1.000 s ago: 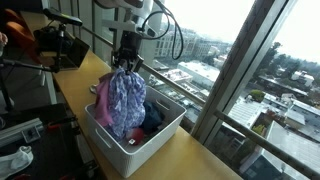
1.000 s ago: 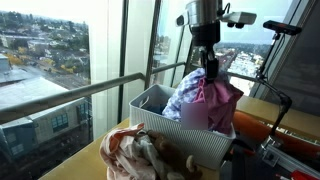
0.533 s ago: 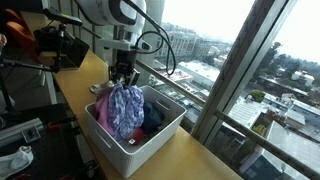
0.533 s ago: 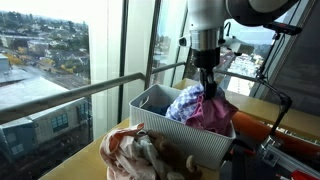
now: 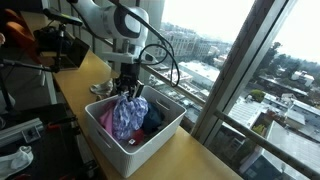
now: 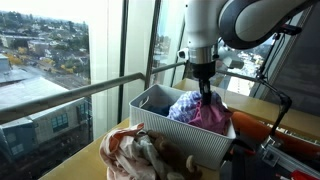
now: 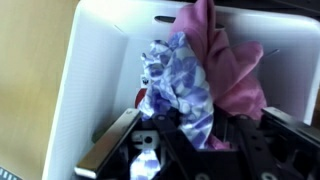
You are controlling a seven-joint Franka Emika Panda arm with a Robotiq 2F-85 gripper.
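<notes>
Wrist view showed the gripper (image 7: 175, 125) pointing down into a white bin (image 7: 80, 70). Its jaws were drawn narrow and pinched on the top of a blue-and-white patterned cloth (image 7: 180, 85). The cloth bunched up between the fingers and spread out just ahead of them, sagging onto the rest of the bin's load. A pink cloth (image 7: 225, 70) lay touching the patterned one on one side of the jaws and reached toward the far wall of the bin. On the opposite side a small patch of something red (image 7: 143, 100) peeked out from under the patterned folds, close to the fingertips.

In both exterior views the gripper (image 5: 126, 92) (image 6: 205, 92) stood upright, low over the bin (image 5: 140, 155) (image 6: 175, 135), about level with its rim. The patterned cloth (image 5: 125, 112) (image 6: 188, 103) hung directly beneath the jaws in a short gathered bundle, its lower part resting inside the bin. The pink cloth (image 5: 103, 118) (image 6: 212, 118) sat below and beside the jaws, against the bundle. A dark garment (image 5: 155, 118) lay lower down, on the other side of the bundle. The bin stood on a wooden counter (image 5: 190, 158) by a tall window. In an exterior view a crumpled pale pink cloth (image 6: 130, 150) lay outside the bin, well apart from the jaws and below them.
</notes>
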